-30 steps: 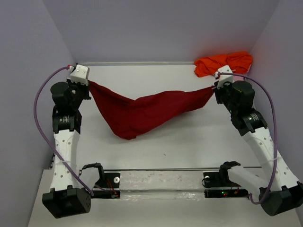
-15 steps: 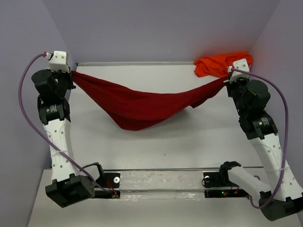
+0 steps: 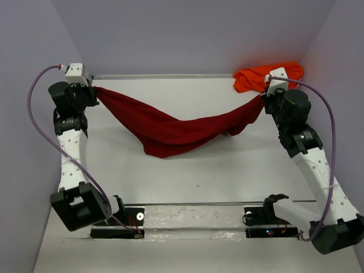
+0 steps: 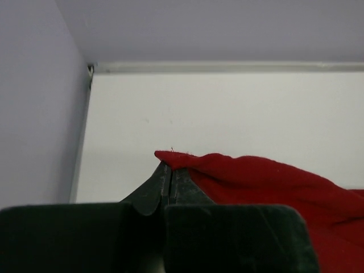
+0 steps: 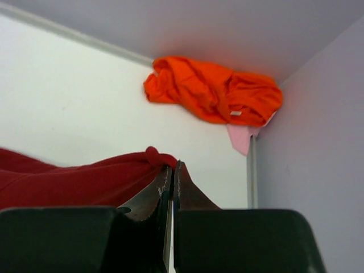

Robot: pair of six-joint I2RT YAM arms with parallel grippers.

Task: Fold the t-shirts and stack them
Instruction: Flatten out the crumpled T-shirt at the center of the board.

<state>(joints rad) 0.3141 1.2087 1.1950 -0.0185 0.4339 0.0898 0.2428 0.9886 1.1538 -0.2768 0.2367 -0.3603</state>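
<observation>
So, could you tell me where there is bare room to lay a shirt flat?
The table is bare between the hanging red t-shirt and the mounting rail, and along the back wall behind it. The far right corner is crowded by the bunched orange t-shirt.

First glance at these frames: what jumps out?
The dark red t-shirt hangs like a hammock between the left gripper and right gripper, each shut on one end, its middle sagging. The orange t-shirt lies crumpled in the far right corner.
</observation>
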